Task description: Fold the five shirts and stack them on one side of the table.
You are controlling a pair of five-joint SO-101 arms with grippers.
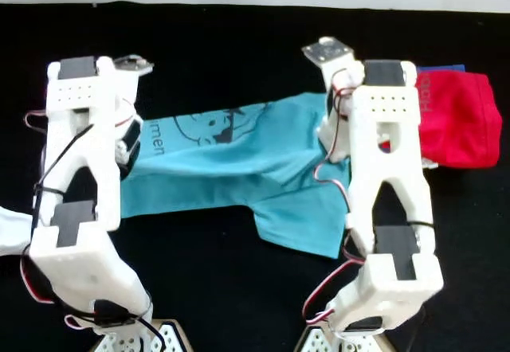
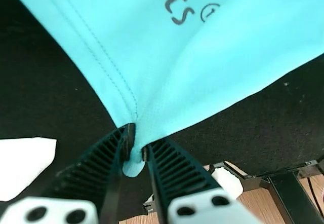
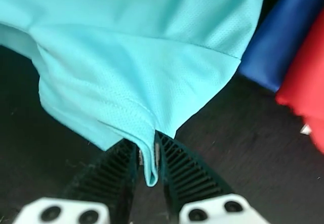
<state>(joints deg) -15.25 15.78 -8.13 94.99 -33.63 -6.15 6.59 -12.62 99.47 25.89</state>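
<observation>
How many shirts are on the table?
3 clearly: the teal shirt, held by the left gripper and right gripper; the red shirt beside the right arm; a blue shirt under it. White cloth by the left arm may be another.

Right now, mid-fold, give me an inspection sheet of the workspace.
Surface: black table.
Job's things: teal shirt stretched between both arms; folded red shirt on the right side, blue shirt showing at its edge.
Clutter: white cloth at the left edge, possibly a shirt.
Grippers: left gripper shut on the teal shirt; right gripper likewise.
Cables: wires loop beside each arm.
Surroundings: wood floor below the table.
</observation>
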